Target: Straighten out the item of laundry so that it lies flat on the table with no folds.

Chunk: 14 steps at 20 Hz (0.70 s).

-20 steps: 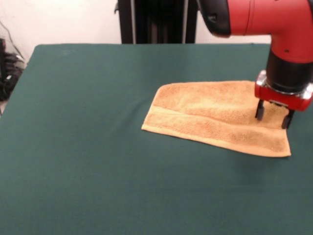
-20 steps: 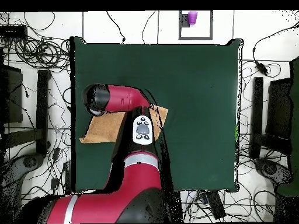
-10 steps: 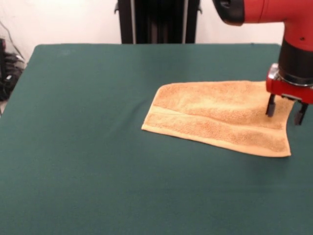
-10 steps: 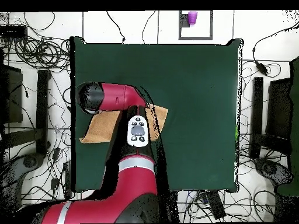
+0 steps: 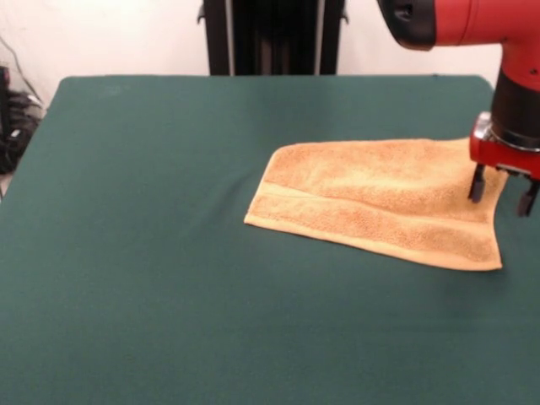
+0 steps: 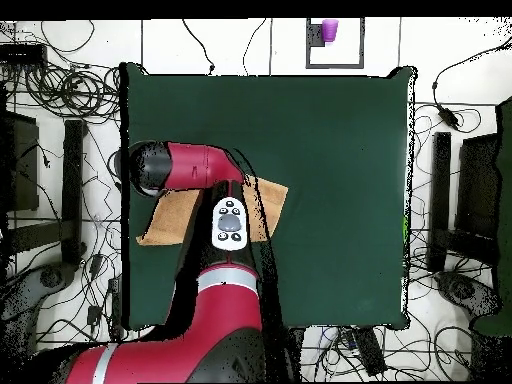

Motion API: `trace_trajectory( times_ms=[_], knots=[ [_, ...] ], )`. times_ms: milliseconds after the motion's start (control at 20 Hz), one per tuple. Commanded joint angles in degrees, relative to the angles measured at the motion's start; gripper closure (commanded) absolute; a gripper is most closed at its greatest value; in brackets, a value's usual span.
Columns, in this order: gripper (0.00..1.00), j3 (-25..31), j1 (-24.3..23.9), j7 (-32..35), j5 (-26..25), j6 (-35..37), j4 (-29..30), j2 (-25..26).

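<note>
Felt of the table lies bare on the camera's side of the towel in the front view. The towel sits well toward the table's right side there, its near edge a doubled-looking strip with a crease line running along it — most likely a fold still to be opened, though it could be a woven band. At the towel's right end, just past its far corner, hangs the gripper, fingers spread apart and holding nothing, one tip over the cloth's edge and the other over bare felt beside it.

Risk, as I judge it: with the fingers straddling the edge, a descent could pinch only the top layer's fringe or miss the cloth altogether, and a pull from that corner could drag the whole towel across the felt instead of unfolding it — or push it toward the table's side.

Only the front view shows the fingers and the crease. The overhead view hides both under the arm, but shows the towel close to one side edge of the table.
</note>
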Motion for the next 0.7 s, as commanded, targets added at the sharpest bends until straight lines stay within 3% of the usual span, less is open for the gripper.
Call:
trace_trajectory(
  times_ms=[50,700],
  knots=[
    [0.00,5.2,2.2,10.4,4.0,9.5,1.4,2.6],
    [0.00,4.1,5.0,12.0,6.4,14.9,6.7,-3.6]
  ],
)
